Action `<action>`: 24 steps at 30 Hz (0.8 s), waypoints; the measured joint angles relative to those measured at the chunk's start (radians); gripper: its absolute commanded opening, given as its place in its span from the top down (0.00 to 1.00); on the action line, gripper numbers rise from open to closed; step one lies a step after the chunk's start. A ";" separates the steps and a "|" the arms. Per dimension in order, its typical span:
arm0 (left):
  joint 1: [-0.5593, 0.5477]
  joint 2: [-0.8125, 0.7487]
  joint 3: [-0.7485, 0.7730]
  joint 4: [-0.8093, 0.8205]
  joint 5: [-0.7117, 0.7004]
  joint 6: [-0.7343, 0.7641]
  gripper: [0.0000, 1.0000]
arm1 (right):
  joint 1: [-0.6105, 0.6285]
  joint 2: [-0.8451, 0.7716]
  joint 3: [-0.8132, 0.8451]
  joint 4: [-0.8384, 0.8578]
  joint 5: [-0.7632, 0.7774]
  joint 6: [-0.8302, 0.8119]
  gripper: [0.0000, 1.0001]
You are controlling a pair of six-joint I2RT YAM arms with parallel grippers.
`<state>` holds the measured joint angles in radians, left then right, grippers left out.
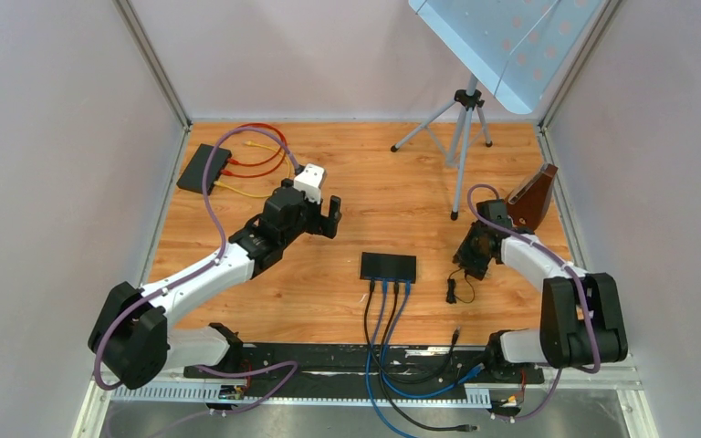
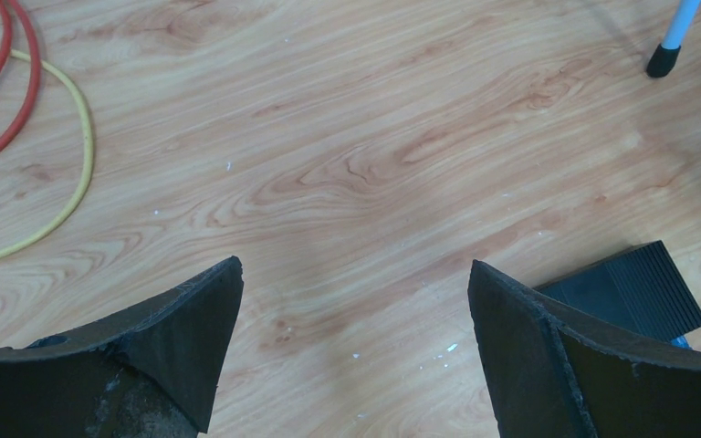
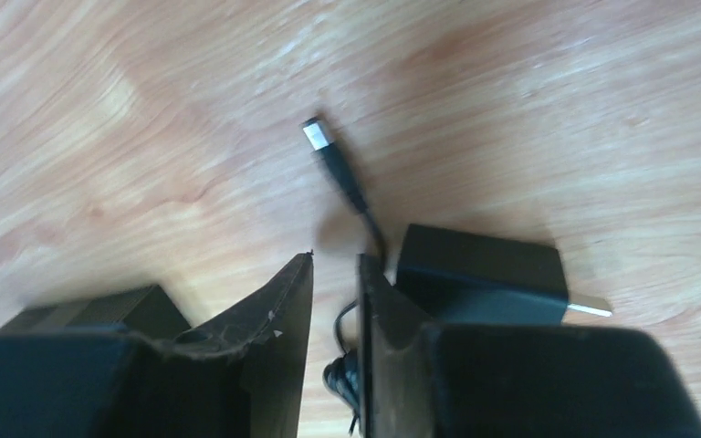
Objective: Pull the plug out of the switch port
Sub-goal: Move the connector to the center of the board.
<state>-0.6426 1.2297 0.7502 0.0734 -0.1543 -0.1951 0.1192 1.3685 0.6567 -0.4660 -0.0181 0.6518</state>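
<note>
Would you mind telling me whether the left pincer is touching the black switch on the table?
Apart. The top view shows the open left pincer hanging beyond the switch, with a strip of bare table between them.

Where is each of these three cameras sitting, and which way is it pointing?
Top: fixed above and behind the robot, looking down on the table; left arm and right arm both show.
Left wrist: rides the left arm, looking down past its open left hand at the table.
Right wrist: rides the right arm, looking down past the right hand at a loose plug.
Shared: the black switch shows in top and left wrist views.
</note>
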 measured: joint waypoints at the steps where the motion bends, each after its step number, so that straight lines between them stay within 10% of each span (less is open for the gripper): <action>1: 0.000 0.000 0.000 -0.001 0.006 0.003 0.00 | -0.005 -0.007 0.000 -0.006 -0.026 -0.017 0.70; 13: 0.000 0.000 0.000 -0.003 0.019 0.015 0.00 | 0.027 -0.323 -0.115 -0.079 -0.394 0.061 0.76; 24: 0.000 0.006 0.000 -0.003 0.026 0.018 0.00 | 0.049 -0.416 -0.237 -0.248 -0.182 0.272 0.66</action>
<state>-0.6426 1.2362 0.7502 0.0708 -0.1284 -0.1768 0.1684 0.9527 0.4202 -0.7143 -0.2005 0.9241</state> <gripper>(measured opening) 0.998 0.332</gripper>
